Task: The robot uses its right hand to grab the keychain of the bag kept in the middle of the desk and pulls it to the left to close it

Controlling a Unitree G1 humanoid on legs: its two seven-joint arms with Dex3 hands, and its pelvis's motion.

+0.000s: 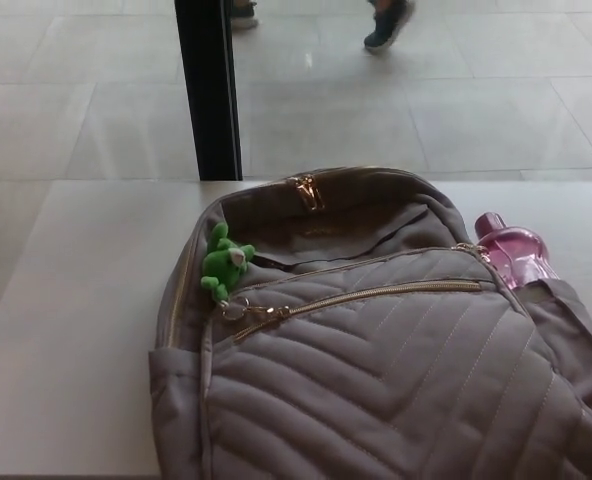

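Centrally in the head view, the bag [376, 380], a grey-brown quilted backpack, lay flat on the pale worktop [76, 330], its top toward the far edge and its lower part cut off by the bottom of the picture. The keychain [225, 263], a small green plush figure, rested on the bag's upper left shoulder, just above a gold ring and puller [246, 312] at the left end of a gold zip [376, 293] that ran slantwise across the front panel. Behind that panel a dark gap showed along the mouth of a front pocket. A pink bottle [511, 252] stood out of the side pocket on the bag's right, touching it.

Neither robot hand showed in this view, so the state of the fingers could not be told.

Beyond the worktop a black post [208, 90] rose from the tiled floor [476, 110], and a person's shoes [388, 24] showed at the top edge.
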